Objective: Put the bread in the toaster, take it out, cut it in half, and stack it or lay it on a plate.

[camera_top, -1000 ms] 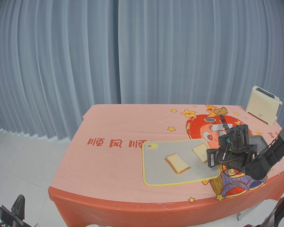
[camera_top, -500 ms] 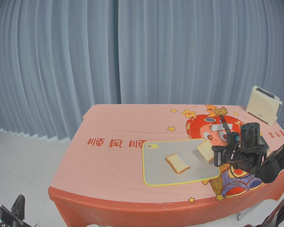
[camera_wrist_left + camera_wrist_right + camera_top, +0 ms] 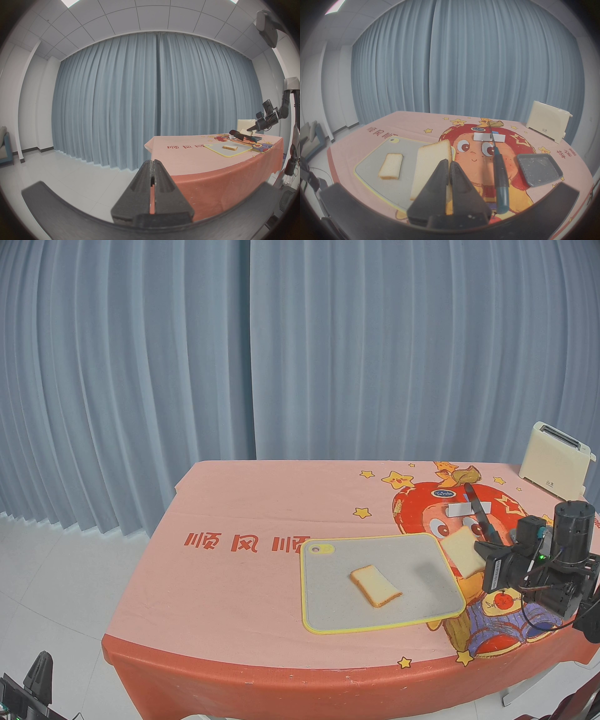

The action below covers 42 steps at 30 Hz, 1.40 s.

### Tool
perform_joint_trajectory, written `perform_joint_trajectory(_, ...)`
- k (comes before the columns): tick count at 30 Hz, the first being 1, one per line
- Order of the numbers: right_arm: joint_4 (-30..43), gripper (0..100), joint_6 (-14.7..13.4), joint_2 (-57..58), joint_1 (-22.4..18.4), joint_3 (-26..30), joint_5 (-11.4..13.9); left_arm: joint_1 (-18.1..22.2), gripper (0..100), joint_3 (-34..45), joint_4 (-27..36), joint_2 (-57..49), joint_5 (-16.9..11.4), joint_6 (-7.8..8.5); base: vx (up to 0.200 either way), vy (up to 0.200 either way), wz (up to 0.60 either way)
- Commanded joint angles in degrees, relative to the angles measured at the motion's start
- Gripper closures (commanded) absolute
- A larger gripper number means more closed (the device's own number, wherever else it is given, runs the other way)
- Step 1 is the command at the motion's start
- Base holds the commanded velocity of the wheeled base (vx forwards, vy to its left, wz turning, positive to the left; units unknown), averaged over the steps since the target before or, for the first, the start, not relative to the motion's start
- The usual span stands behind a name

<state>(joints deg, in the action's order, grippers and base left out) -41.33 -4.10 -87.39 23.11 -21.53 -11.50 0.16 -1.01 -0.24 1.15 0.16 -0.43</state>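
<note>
Change in the last second: right gripper [image 3: 480,550] picked one bread half [image 3: 461,550] off the right part of the cutting board [image 3: 350,618] and swung it right, past the board's edge. It now hangs in the air over the cartoon print, tilted, with the pincer clamped on one edge of the half; the right wrist view shows the fingers closed tight on it. The other bread half [image 3: 375,585] has not moved and lies flat near the middle of the board. So toasting and cutting look done and plating has started. The likely target is the dark grey tray [image 3: 539,168] just right of the knife [image 3: 478,510], which stands in for the plate. Judgement: one half is in transit and the second is still to fetch. The thin edge grip could let the slice droop or slip. The left gripper [image 3: 152,187] is parked low off the table's front left, well apart from the work, with its fingers pressed together on nothing. Surface: pink-orange tablecloth [image 3: 250,590] with stars, red characters and a cartoon face. The knife lies across a small white strip [image 3: 459,509], and the cream toaster [image 3: 556,462] sits at the far right corner with its slots empty as far as I can tell. Room: pleated blue-grey curtain [image 3: 250,346] behind, pale tiled floor [image 3: 50,590], panelled ceiling.
</note>
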Motion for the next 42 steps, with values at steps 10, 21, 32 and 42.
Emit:
perform_joint_trajectory(10,-0.6,100,-4.7,4.8,-0.1,4.0,-3.4,0.0,100,1.0,0.0,0.1,0.0,-0.01,0.0,0.0,0.0)
perform_joint_trajectory(21,-0.4,100,-4.3,7.0,1.3,4.3,-4.1,0.0,100,1.0,0.0,0.0,-0.1,0.16,0.0,0.0,0.0)
perform_joint_trajectory(32,-0.3,100,-4.3,6.6,1.7,4.1,-4.1,0.0,100,1.0,0.0,0.1,0.4,-0.1,0.0,-0.091,0.0)
perform_joint_trajectory(42,-0.2,100,-4.5,6.4,1.2,3.8,-4.1,0.0,100,1.0,0.0,0.1,0.4,-0.19,0.0,-0.2,0.0)
